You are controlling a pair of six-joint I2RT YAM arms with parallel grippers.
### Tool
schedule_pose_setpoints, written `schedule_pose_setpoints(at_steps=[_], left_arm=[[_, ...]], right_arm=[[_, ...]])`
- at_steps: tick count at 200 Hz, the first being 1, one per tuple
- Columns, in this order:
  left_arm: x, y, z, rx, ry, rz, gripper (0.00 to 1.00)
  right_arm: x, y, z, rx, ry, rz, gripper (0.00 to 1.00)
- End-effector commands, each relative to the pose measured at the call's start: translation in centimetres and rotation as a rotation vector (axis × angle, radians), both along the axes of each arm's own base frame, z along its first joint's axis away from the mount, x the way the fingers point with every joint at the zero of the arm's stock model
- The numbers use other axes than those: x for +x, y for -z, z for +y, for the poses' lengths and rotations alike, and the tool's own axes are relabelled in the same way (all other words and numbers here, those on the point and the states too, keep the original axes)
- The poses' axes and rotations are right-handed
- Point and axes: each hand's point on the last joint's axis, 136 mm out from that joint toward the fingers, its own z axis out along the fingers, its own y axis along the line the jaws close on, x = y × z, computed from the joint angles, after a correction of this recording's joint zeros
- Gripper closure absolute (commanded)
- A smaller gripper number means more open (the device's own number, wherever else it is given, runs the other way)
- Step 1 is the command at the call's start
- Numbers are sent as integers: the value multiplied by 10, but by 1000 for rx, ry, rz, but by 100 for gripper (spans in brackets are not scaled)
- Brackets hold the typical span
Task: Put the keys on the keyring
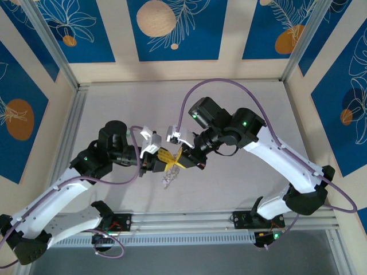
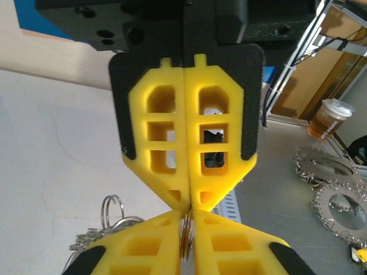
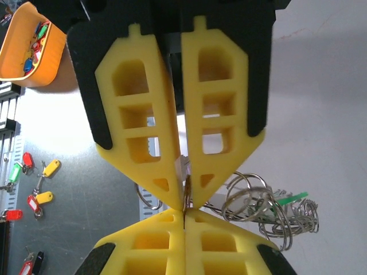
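Rail (image 1: 189,220) along the near edge lies closest to us, and the work point sits just beyond it, over the middle of the table (image 1: 241,103). There we find the left gripper (image 2: 186,213) and the right gripper (image 3: 183,213) meeting tip to tip, each with its yellow fingers (image 2: 143,246) pressed together. Between both pairs runs a metal sliver (image 2: 184,236), brassy and seen edge-on. Each gripper is clamped on it, and we cannot tell whether it is a key blade or a coil of the ring. Its long axis follows the line joining the two grippers, so neither arm is nearer than the other.

The keys (image 1: 168,180) hang in a bunch just under the pinch, slightly to the left arm's side; whether the bunch touches the table we cannot tell. From the right wrist, the keyring (image 3: 246,192) shows as thin wire loops just beside the fingertips, with the green tag (image 3: 293,198) among the keys behind it.

We judge the coming move to be the right gripper opening to let go. Any sideways twist risks losing the sliver.

Room is ample: bare table lies on all sides, and the side frame post (image 1: 55,51) and back wall (image 1: 172,70) stand well apart.
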Motion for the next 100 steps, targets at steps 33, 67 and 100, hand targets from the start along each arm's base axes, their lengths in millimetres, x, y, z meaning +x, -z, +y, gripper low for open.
schedule_pose_setpoints(at_steps=[33, 67, 100], left_arm=[[-20, -4, -2, -2, 84, 20, 100], [-18, -11, 3, -28, 35, -31, 100], [-17, -19, 5, -71, 8, -64, 100]], right_arm=[[0, -28, 3, 111, -17, -45, 100], [-1, -34, 0, 161, -7, -49, 99], [1, -37, -8, 271, 38, -73, 62]])
